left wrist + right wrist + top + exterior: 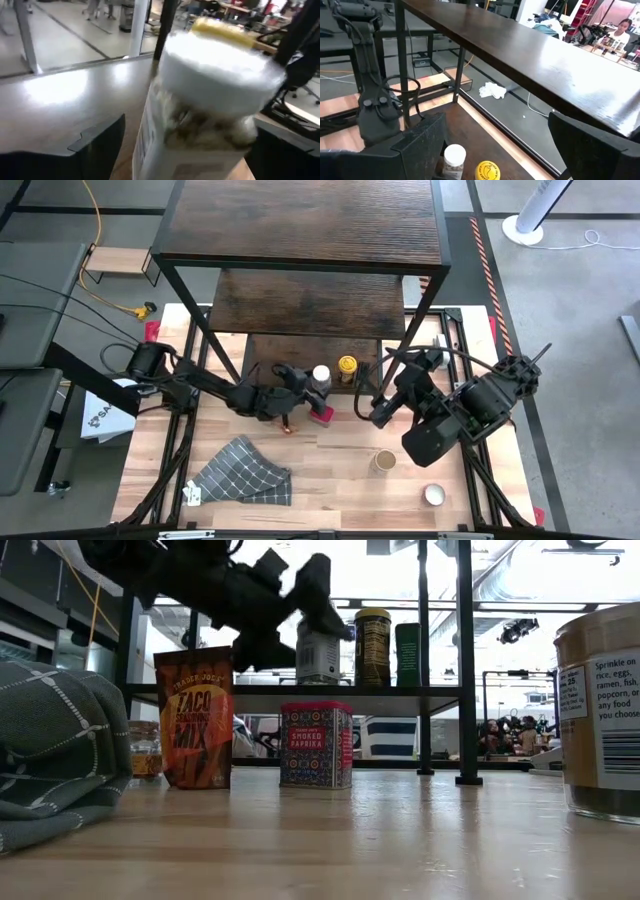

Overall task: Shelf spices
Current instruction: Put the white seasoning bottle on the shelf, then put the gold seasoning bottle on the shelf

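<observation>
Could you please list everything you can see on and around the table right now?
Shelf: one, dark brown boards on a black frame, at the table's far side.
White-lidded jar: one, on the lowest board, between the left gripper's fingers.
Yellow-lidded jar: one, on the lowest board beside it.
Taco mix pouch: one, orange, on the table.
Paprika tin: one, red, beside the pouch.
Tan-lidded jar: one, on the table's near right.
White-lidded tin: one, nearer the front edge.
Cloth: one, grey checked, near left.
Left gripper: open around the white-lidded jar.
Right gripper: open, empty, beside the shelf.
</observation>
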